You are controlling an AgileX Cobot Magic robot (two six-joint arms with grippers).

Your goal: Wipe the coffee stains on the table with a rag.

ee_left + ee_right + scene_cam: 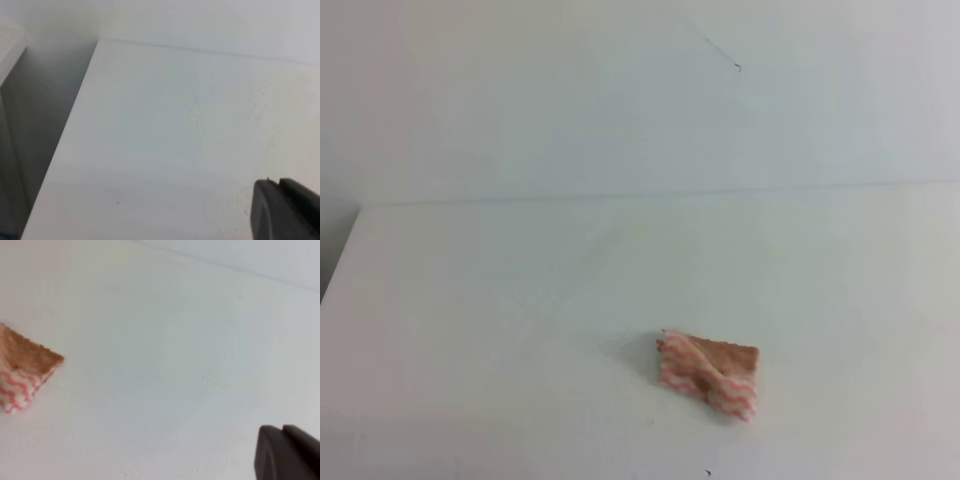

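Observation:
The rag (710, 372), pink-and-white zigzag striped with a tan-brown patch, lies crumpled on the white table (520, 330) right of centre near the front. In the right wrist view the rag (22, 372) is at the far left, well apart from my right gripper (281, 429), whose dark fingers meet at the bottom right, shut and holding nothing. My left gripper (277, 182) is likewise shut and holding nothing over bare table (165, 135). Neither gripper shows in the exterior high view. The coffee stains are not visible in any view.
The table's left edge (340, 270) drops to a grey gap (40, 125). A pale wall (620, 100) rises behind the table's back edge. A tiny black speck (708, 472) sits near the front edge.

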